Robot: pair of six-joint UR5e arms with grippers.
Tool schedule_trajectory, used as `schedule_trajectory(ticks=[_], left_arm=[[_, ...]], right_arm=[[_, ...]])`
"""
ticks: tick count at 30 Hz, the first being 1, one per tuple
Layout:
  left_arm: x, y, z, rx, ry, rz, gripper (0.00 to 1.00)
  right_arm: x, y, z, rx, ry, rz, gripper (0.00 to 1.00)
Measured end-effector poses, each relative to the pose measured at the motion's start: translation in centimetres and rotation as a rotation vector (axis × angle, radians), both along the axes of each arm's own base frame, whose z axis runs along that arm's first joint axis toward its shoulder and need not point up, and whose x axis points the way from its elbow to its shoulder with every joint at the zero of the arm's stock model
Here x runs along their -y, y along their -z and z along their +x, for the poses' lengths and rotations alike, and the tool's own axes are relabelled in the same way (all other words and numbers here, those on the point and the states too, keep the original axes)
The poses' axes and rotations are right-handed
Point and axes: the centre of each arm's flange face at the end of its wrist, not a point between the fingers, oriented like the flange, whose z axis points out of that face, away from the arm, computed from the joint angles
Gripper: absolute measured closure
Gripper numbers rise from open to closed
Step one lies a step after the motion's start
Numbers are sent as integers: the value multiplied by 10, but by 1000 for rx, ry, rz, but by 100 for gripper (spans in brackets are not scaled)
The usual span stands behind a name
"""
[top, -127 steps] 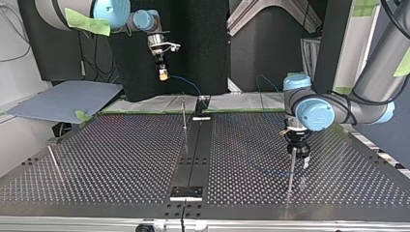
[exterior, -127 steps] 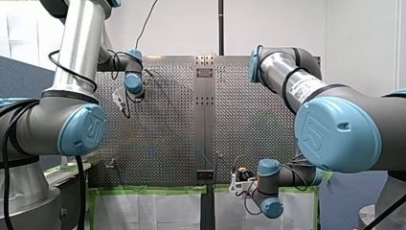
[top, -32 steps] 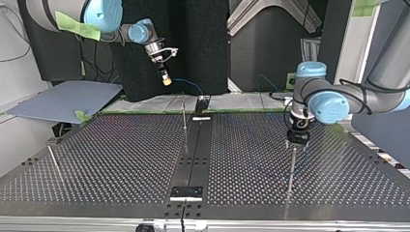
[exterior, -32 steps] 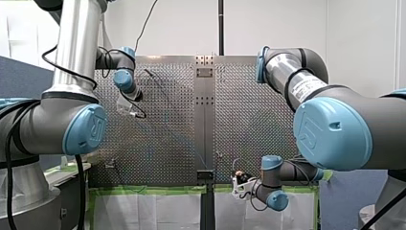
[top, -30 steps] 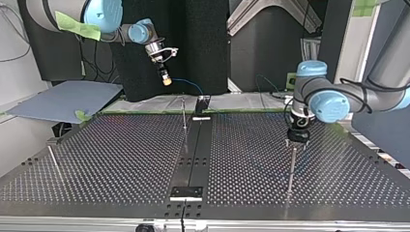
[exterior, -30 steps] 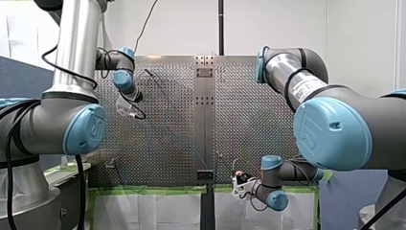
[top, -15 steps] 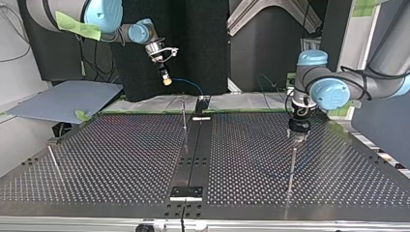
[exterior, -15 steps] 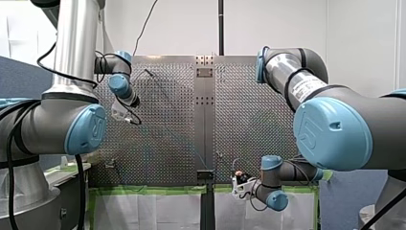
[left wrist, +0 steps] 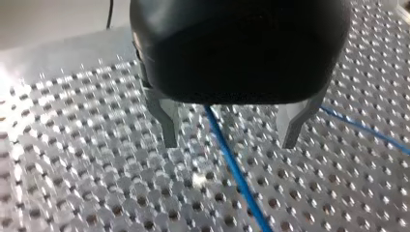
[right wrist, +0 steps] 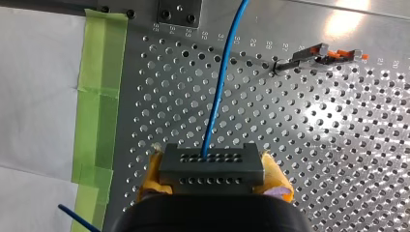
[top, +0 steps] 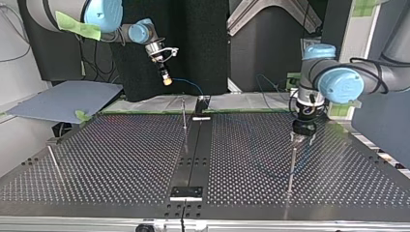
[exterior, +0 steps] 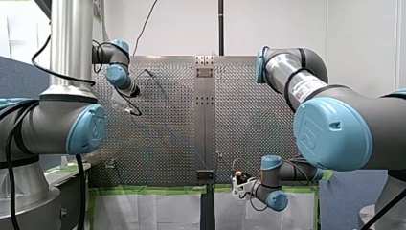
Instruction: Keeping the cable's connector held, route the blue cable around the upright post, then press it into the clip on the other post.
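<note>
Routing step. Right claw (top: 166,79) clamped on connector (right wrist: 211,169). Left claw (left wrist: 229,140) apart, blue cable (left wrist: 232,164) loose in the gap, near upright post (top: 291,166) top. Next, probably: close on cable, wrap post.

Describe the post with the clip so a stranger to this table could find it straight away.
In the top view, find the dark strip down the middle of the perforated table. Just left of it, near the far end, stands a thin metal post. The other two posts stand toward the table's sides; this one is beside the strip, with a grey and orange clip at its tip.
</note>
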Motion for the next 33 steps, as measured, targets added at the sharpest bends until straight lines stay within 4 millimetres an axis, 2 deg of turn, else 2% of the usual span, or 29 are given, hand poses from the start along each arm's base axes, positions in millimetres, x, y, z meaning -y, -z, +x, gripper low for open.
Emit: schedule_trajectory(ticks=[15, 25, 33], left_arm=[[5, -19, -17, -12, 10, 47, 0], [10, -55, -44, 24, -7, 108, 0], [20, -65, -61, -3, 13, 178, 0]], right_arm=[[1, 0, -1, 2, -2, 1, 100], [2, 0, -1, 11, -1, 3, 100], [3, -1, -1, 18, 0, 12, 100]])
